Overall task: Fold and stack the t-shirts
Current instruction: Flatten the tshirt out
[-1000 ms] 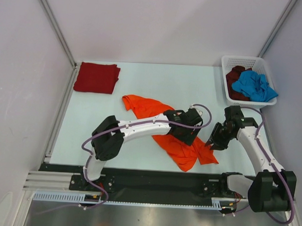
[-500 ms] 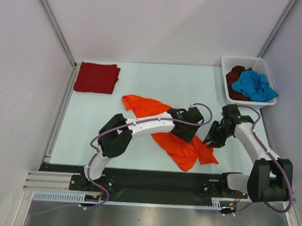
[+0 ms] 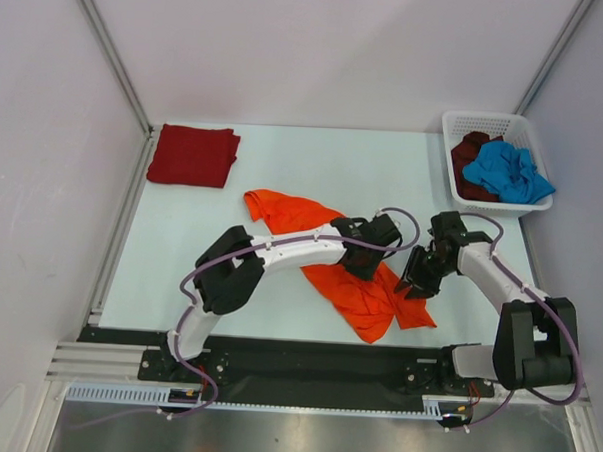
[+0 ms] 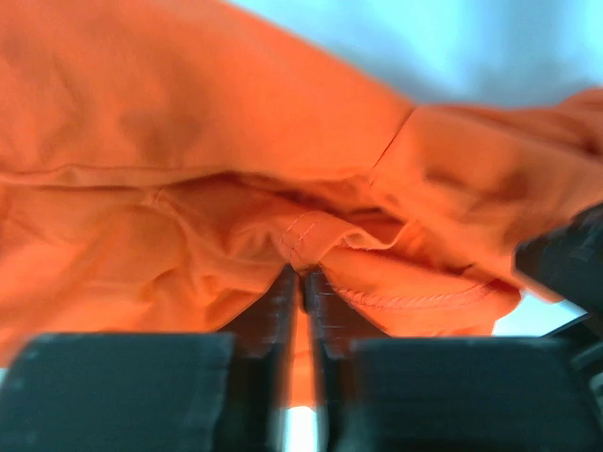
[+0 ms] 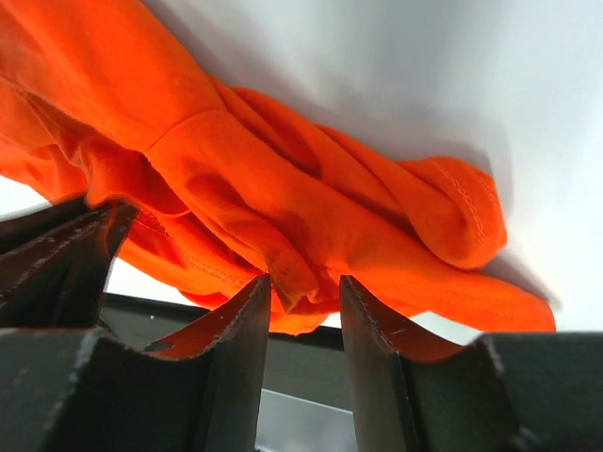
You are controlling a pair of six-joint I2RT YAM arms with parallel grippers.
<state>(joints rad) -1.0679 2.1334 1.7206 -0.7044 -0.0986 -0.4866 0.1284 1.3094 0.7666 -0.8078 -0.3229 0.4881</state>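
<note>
The bright orange t-shirt (image 3: 292, 214) lies crumpled across the table's middle, running from upper left to the front. My left gripper (image 3: 365, 264) sits on its middle, shut on a pinched fold with a stitched hem (image 4: 303, 278). My right gripper (image 3: 414, 283) is at the shirt's right edge. It stands open (image 5: 303, 287) with a hanging fold of orange cloth (image 5: 283, 179) between its fingers, not clamped. A dark red t-shirt (image 3: 193, 154) lies folded at the back left. A blue t-shirt (image 3: 506, 170) and a dark maroon one (image 3: 472, 151) lie bunched in the basket.
The white lattice basket (image 3: 486, 122) stands at the back right corner. Aluminium rails run along the table's left edge (image 3: 121, 228), and the black base bar (image 3: 316, 362) runs along the front. White walls close in the back and both sides.
My left gripper has shut on a fold of the orange shirt. The right gripper has slid left onto the shirt's right edge.
</note>
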